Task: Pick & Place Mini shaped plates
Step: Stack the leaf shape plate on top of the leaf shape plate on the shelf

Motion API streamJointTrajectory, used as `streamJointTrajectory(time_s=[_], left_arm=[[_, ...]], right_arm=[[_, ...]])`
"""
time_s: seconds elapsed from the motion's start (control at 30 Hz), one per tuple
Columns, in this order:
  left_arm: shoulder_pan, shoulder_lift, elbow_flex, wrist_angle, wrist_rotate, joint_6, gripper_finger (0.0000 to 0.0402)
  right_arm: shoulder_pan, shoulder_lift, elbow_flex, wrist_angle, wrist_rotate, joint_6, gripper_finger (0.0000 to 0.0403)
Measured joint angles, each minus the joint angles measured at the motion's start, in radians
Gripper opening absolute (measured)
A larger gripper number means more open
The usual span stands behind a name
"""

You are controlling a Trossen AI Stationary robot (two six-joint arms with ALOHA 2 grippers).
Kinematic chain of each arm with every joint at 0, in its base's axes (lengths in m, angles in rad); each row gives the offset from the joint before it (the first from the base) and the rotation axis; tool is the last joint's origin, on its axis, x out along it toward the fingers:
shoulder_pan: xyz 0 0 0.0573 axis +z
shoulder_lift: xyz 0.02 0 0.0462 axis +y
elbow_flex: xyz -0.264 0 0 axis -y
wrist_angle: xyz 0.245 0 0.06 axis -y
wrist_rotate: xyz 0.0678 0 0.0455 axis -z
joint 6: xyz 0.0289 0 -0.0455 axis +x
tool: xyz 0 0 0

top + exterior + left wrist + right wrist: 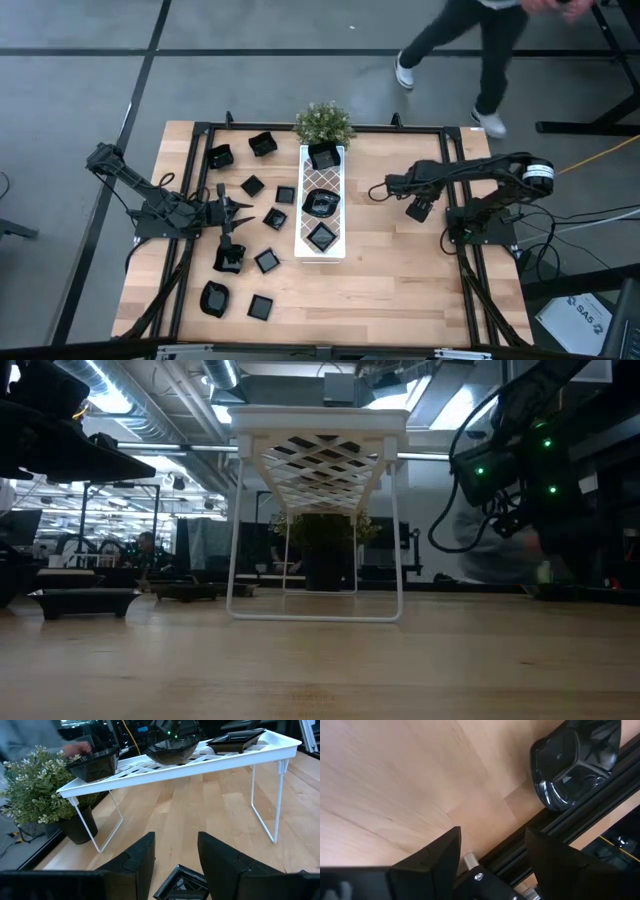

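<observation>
Three mini shaped plates (321,203) sat in a row on the long white lattice tray (336,250) at the middle of the table (400,290), one at the far end beside the green potted plant (322,122), one wavy-rimmed in the middle and one square at the near end. About ten more black dishes lay scattered on the wood to the tray's left, some square, some rounded, well apart from one another.

Above those loose dishes the left gripper (245,206) hung well up, its arm stretched flat from the left edge of the table toward the tray. Its fingers (142,862) stood apart with nothing between them, and in the left wrist view a square dish (182,882) lay on the wood just below the gap. That view looked ahead at the raised tray on its thin white legs, with the three dishes on top and the plant at one end.

On the other side, the right gripper (428,194) reached from its folded arm toward the tray's right side, short of it and above bare wood. Its jaws also stood wide and empty. In the right wrist view a rounded black dish (575,762) lay against the dark frame rail at the table's edge.

Beyond the far edge a person (470,50) was on the floor.
</observation>
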Motion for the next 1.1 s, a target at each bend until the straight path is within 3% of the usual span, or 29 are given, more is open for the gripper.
streamJointTrajectory(time_s=[0.83, 1.1], left_arm=[[0.000, 0.000, 0.000, 0.000, 0.000, 0.000, 0.0143], [0.000, 0.000, 0.000, 0.000, 0.000, 0.000, 0.0143]], right_arm=[[-0.121, 0.090, 0.017, 0.076, 0.072, 0.016, 0.0220], [-0.146, 0.090, 0.031, 0.130, 0.140, -0.099, 0.0220]])
